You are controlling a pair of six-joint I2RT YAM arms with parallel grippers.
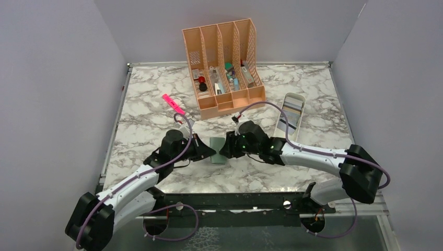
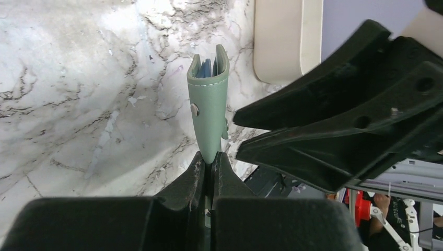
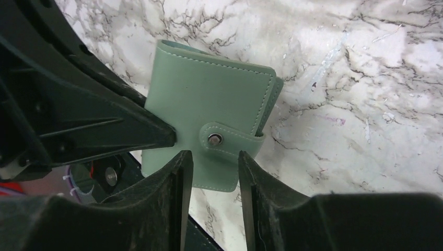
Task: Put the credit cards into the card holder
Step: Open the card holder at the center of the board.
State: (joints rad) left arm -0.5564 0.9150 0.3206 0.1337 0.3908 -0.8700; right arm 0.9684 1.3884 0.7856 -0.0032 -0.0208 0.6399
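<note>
Left gripper (image 2: 210, 157): pinched narrow on the near edge of the small grey-green stitched-leather bifold card holder (image 2: 209, 99), over the white-and-grey marble tabletop (image 2: 78, 78); lifted clear of it.
Card holder: sticking straight out from between the left jaws, folded closed, with the rounded snap tab (image 3: 230, 140) fastened; blue-grey pockets just showing at the end farthest from those jaws.
Right gripper (image 3: 214, 157): jaws apart and gripping nothing, one finger on either side of the snap tab; touching the cover or just short of it, cannot tell.
Credit cards (image 1: 290, 116): thin flat dark and tan rectangles lying in the long white oblong plastic tray (image 1: 300, 98), well apart from both pairs of jaws, out beyond the right arm.
Step in hand: probably unfastening the tab, ahead of any card loading.
Risk, tab: right jaws closing on the whole cover instead of the tab alone, leaving the snap shut.
Risk, grip: a pull on the snap dragging the card holder out of the thin left pinch, twisting or dropping it.
Risk, crowding: both sets of fingers very near each other; collision on any sideways shift.
</note>
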